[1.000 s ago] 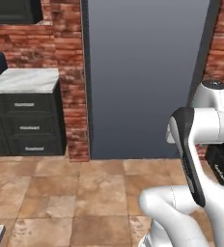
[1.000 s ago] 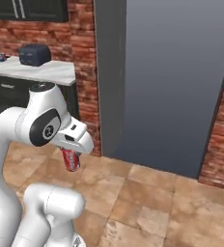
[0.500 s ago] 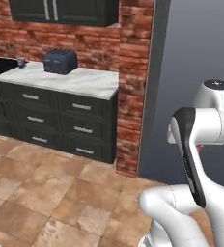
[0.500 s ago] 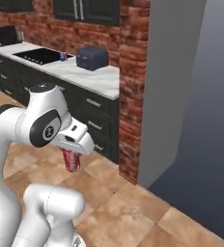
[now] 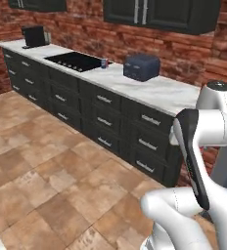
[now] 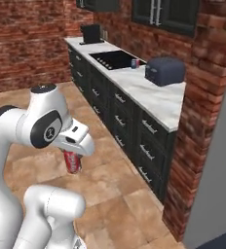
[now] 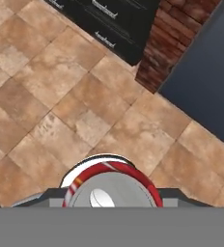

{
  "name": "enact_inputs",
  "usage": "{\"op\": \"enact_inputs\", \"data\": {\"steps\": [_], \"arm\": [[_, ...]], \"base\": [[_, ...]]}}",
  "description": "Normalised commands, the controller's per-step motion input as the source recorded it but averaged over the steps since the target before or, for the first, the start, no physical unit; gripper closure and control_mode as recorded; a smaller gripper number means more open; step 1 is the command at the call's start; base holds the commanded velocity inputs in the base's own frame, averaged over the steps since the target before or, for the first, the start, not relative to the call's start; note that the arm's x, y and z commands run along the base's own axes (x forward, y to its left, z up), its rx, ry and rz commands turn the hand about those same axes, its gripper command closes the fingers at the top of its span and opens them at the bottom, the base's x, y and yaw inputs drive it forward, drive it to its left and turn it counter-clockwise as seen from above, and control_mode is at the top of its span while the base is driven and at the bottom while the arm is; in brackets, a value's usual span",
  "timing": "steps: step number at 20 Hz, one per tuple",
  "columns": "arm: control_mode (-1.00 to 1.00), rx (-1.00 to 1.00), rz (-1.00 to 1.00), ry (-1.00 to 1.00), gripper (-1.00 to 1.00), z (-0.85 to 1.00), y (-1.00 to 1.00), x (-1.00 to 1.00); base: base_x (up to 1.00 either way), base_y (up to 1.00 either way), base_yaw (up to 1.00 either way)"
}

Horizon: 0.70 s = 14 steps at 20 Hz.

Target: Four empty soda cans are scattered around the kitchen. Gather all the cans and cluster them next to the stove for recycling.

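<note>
— What do you see, going from the left?

— At the far left end of the white marble counter (image 5: 159,93) stands a dark boxy appliance (image 5: 33,35). I can't make out any label on it. Next comes the stove (image 5: 74,61), one flat black cooktop set into the counter. Just beside its right edge stand two soda cans, a blue one and a red one, upright on the marble. The blue one carries a light mark, too small for me to read. Right of those cans, a little apart, sits one dark toaster (image 5: 141,67). Black drawer cabinets (image 5: 105,132) run under the counter, and red brick rises behind it.

— And your gripper?

— My gripper (image 6: 74,156) is clamped on a red soda can (image 6: 72,161). It hangs upright under my hand, above the terracotta floor (image 6: 115,194) and well away from the stove. In the hand view I look down on its silver top and a red rim with a white stripe (image 7: 111,185). No lettering comes out clearly.

— So how many cans can you count?

— Three: a blue one and a red one beside the stove, and the red one I hold. One stove, one toaster.
</note>
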Motion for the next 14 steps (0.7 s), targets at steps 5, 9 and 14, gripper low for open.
{"op": "enact_inputs", "data": {"steps": [5, 9, 14], "arm": [[1.00, 0.00, 0.00, 0.00, 1.00, 0.00, 0.00, 0.00], [1.00, 0.00, 0.00, 0.00, 1.00, 0.00, 0.00, 0.00], [1.00, 0.00, 0.00, 0.00, 1.00, 0.00, 0.00, 0.00]], "base": [[0.94, 0.21, 0.60], [0.93, 0.45, 0.55], [0.98, 0.22, 0.45]]}}
